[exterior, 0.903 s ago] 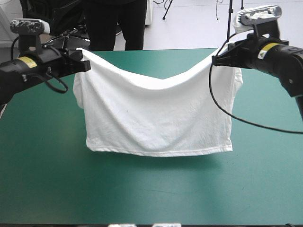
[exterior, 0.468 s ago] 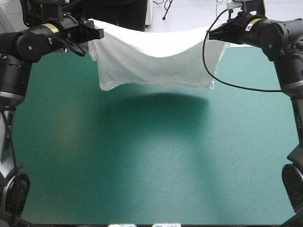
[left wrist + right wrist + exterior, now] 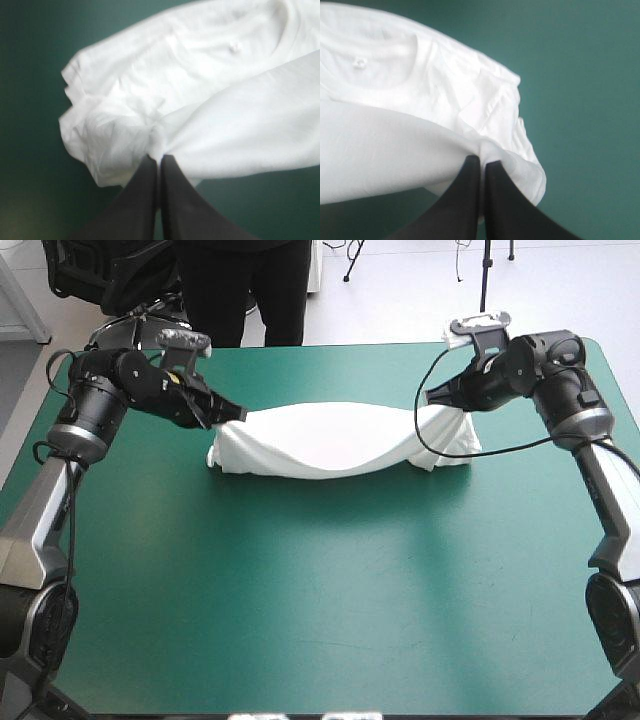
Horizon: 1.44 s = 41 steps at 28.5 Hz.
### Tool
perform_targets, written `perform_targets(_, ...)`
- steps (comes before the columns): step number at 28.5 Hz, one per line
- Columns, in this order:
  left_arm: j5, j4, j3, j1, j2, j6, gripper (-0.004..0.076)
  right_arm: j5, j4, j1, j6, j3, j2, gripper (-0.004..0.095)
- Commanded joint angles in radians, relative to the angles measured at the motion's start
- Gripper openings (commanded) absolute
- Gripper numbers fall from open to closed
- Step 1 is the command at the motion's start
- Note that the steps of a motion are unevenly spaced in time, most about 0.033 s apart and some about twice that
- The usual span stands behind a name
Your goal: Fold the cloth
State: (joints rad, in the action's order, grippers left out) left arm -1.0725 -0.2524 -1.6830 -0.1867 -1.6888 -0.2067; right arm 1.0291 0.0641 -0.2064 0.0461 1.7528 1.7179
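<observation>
White short-sleeved T-shirt (image 3: 330, 447), airborne just before, now is still held up at two ends, its lower part coming down on the far teal-green surface (image 3: 320, 590). Left gripper (image 3: 238, 415) and right gripper (image 3: 430, 398) each clamp an end; release likely next.

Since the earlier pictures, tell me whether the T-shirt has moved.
Yes. The T-shirt has been lowered from hanging high at the far edge towards the teal-green cover, left gripper and right gripper shut on it.

T-shirt (image 3: 330, 445) | white, folded over | held partly raised over table's far half
</observation>
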Motion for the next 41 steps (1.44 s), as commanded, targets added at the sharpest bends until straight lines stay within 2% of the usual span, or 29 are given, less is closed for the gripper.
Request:
perform_targets(1,0.015,-0.024,0.08,-0.001,0.068,-0.005,-0.0009,0.004,0.047,0.005,0.035,-0.043,-0.054,-0.0017)
perform_targets(6,0.028,-0.017,0.214,-0.012,0.142,-0.007,-0.0009,0.086,0.18,0.005,0.103,-0.124,-0.056,-0.0017)
perform_targets(10,0.04,-0.011,0.339,-0.037,0.209,-0.003,-0.0009,0.115,0.228,0.005,0.121,-0.19,-0.069,-0.0017)
perform_targets(17,0.035,0.03,0.572,-0.109,0.3,0.028,-0.0009,0.155,0.236,0.005,0.132,-0.393,-0.141,-0.0017)
perform_targets(23,0.05,0.03,0.697,-0.127,0.376,0.028,-0.0009,0.159,0.257,0.005,0.158,-0.565,-0.215,-0.0017)
perform_targets(41,0.063,0.035,0.889,-0.13,0.507,0.028,-0.0008,0.176,0.205,0.005,0.18,-0.805,-0.375,-0.0017)
